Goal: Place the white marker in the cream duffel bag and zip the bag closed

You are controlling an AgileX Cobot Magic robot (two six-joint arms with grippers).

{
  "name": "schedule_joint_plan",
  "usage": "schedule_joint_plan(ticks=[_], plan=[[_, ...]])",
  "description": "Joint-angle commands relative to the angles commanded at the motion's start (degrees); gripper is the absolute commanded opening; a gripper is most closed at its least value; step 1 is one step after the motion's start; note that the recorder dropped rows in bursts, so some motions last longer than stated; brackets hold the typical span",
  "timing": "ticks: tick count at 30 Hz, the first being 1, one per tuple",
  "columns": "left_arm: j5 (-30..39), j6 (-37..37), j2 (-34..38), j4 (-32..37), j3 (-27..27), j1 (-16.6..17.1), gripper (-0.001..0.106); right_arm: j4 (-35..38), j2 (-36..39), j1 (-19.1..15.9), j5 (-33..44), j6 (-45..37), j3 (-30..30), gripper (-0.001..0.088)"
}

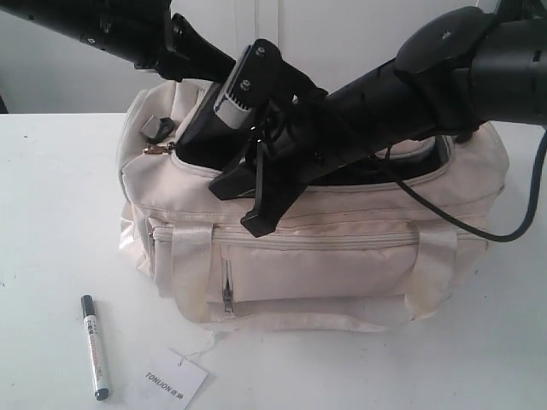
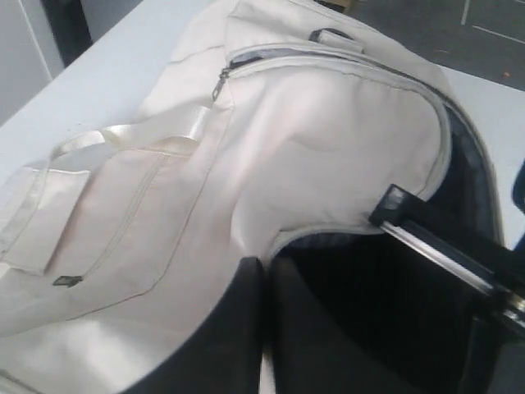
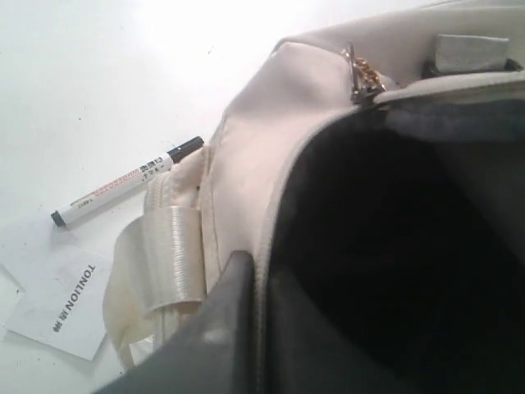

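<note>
white tabletop (image 1: 51, 213): plain and pale, carries everything below.
cream duffel bag (image 1: 316, 265): large, soft fabric, with satin strap handles and a zipped front pocket. Stands at the middle of the tabletop, toward the far edge, long side facing front.
top zip (image 2: 445, 148): undone, the mouth gaping onto dark grey lining (image 3: 459, 148). Brass-coloured zip pull (image 3: 361, 72) sits at the bag's left end.
white marker (image 1: 94, 346): slim, pen-sized barrel with small print, dark cap and dark end. Lies flat on the tabletop toward the front-left corner, outside the bag, in front of its left end and apart from it.
white paper hang tag (image 1: 175, 378): printed card on a thin string, flat at the front edge of the tabletop, just beside the marker on its right.
left gripper (image 2: 264, 267): reaches down to the bag's mouth from the far left. Dark fingers drawn together to a thin slit, pinching the cream rim of the opening.
right gripper (image 3: 259, 264): reaches across the middle to the left part of the mouth. Fingers pressed together, with the fabric of the front rim nipped between them.
black cable (image 1: 504, 237): loops from the right arm over the bag's right end.
</note>
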Motion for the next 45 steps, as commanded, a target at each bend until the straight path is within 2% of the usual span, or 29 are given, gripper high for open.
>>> schedule_joint_plan(ticks=[12, 24, 30, 34, 38, 45], plan=[[-13.04, 0.22, 0.0, 0.0, 0.0, 0.0, 0.0, -0.1, -0.21, 0.0, 1.87, 0.0, 0.0, 0.0], [-20.88, 2.4, 0.0, 0.0, 0.0, 0.0, 0.0, -0.1, -0.21, 0.0, 2.37, 0.0, 0.0, 0.0], [-27.16, 3.79, 3.29, -0.86, 0.0, 0.0, 0.0, -1.17, -0.21, 0.0, 3.09, 0.0, 0.0, 0.0], [-34.16, 3.79, 6.43, -5.0, 0.0, 0.0, 0.0, -1.4, -0.74, 0.0, 3.72, 0.0, 0.0, 0.0], [-38.69, 3.79, 8.64, -5.53, 0.0, 0.0, 0.0, -1.4, -0.74, 0.0, 3.72, 0.0, 0.0, 0.0], [-46.19, 3.79, 9.24, -5.53, 0.0, 0.0, 0.0, -1.4, -0.74, 0.0, 4.71, 0.0, 0.0, 0.0]])
